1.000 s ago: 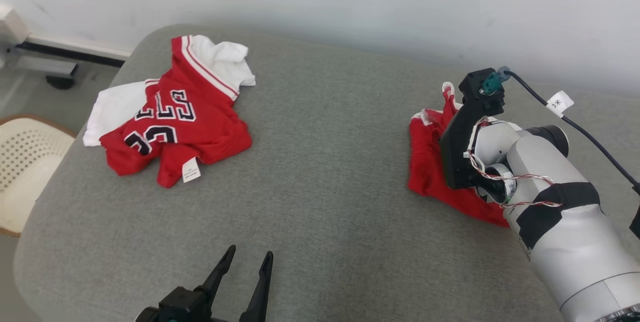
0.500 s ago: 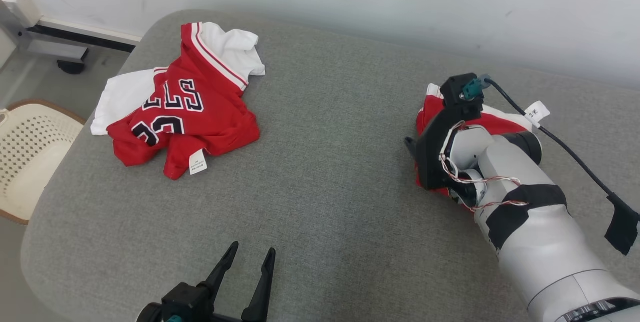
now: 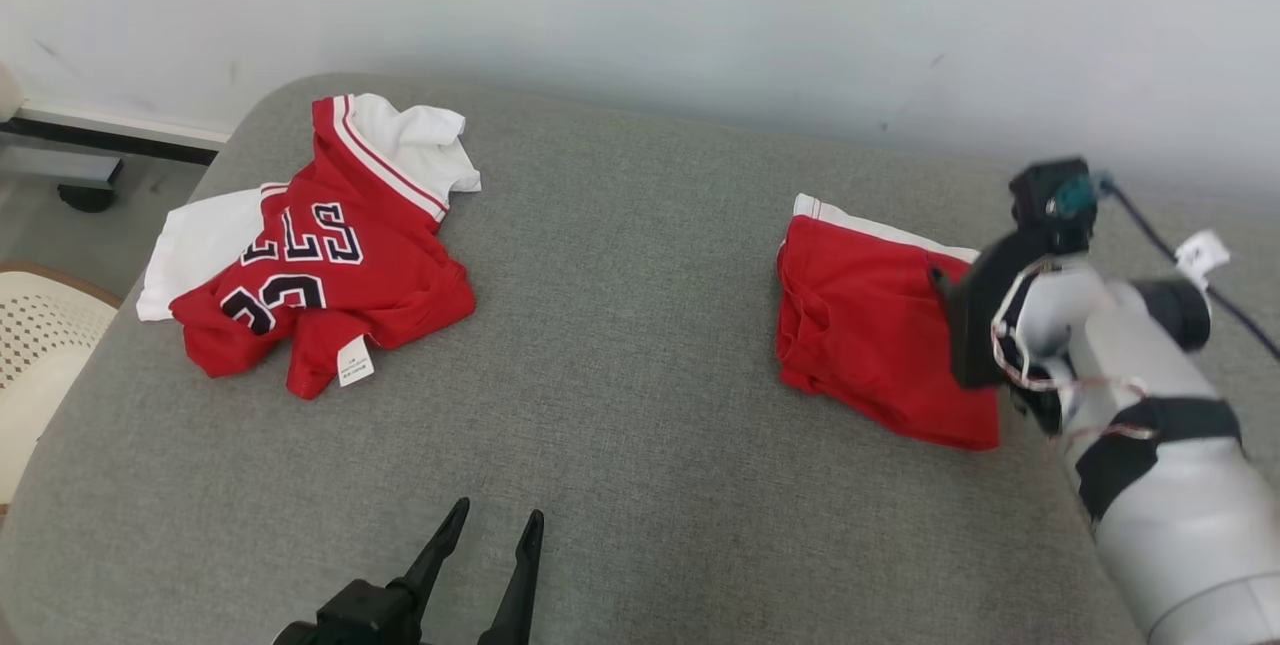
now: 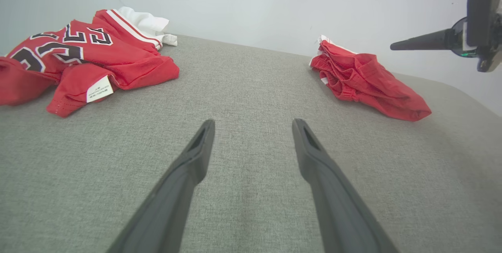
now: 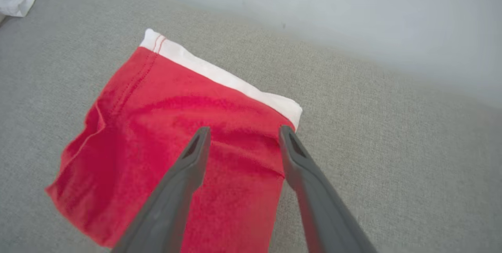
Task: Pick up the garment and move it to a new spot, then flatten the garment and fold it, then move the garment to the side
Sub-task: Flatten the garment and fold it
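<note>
A grey cushion (image 3: 640, 445) is the work surface. Red shorts (image 3: 880, 335) with a white band lie folded on the cushion's right half, towards its back edge. The right gripper (image 5: 244, 130) hovers just above the shorts, fingers spread wide and holding nothing. The left gripper (image 3: 498, 510) sits at the cushion's front edge, also spread wide and empty. A crumpled red and white jersey (image 3: 320, 275) lies on the cushion's left half, well apart from the shorts. The risk: the fold looks loose, with uneven layers. A finger that dips and drags, or pinches only the top layer, would likely pull it open.
</note>
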Motion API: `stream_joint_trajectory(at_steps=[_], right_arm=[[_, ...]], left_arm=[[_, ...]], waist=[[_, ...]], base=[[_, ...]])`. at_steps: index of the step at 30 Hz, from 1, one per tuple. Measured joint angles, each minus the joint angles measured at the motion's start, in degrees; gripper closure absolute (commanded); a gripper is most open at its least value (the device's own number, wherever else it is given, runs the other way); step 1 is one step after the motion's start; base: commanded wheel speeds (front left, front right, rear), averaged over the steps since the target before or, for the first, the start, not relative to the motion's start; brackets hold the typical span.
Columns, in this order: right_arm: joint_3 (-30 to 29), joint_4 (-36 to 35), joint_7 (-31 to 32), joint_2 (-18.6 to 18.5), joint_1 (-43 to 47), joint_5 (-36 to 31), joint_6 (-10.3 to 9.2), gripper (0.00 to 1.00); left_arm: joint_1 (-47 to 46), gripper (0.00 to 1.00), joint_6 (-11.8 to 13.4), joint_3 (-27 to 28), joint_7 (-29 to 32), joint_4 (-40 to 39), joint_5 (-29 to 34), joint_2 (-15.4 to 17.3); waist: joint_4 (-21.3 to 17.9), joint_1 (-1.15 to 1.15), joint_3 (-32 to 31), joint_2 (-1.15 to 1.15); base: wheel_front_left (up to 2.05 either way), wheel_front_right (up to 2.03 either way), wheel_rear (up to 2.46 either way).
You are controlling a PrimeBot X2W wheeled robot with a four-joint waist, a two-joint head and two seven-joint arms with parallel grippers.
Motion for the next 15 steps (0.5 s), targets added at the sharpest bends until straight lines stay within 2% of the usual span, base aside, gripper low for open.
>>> stream_joint_trajectory(at_steps=[1, 3, 8, 15], right_arm=[[0.09, 0.25, -0.21, 0.26, 0.92, -0.47, 0.0, 0.6], [0.34, 0.6, -0.79, 1.35, 2.61, -1.13, 0.0, 1.0], [2.64, 0.4, -1.46, 6.33, 4.0, -2.15, 0.0, 1.0], [6.89, 0.6, -1.78, 8.69, 4.09, -2.55, 0.0, 1.0]], left_arm=[[-0.01, 0.0, -0.01, -0.12, 0.0, -0.05, -0.03, -0.02], [-0.06, 0.0, -0.09, -0.33, -0.01, -0.12, -0.03, -0.08], [-0.36, 0.0, -0.23, -0.35, -0.29, -0.07, -0.12, -0.22], [-1.41, 0.0, -0.49, -0.62, -0.55, 0.75, -0.26, -0.55]], waist=[[-0.04, 0.0, 0.01, 0.0], [0.05, 0.0, 0.27, 0.0], [0.67, 0.0, 1.6, 0.0], [2.29, 0.0, 2.26, 0.0]], base=[[0.0, 0.0, 0.0], [0.0, 0.0, 0.0], [0.0, 0.0, 0.0], [0.0, 0.0, 0.0]])
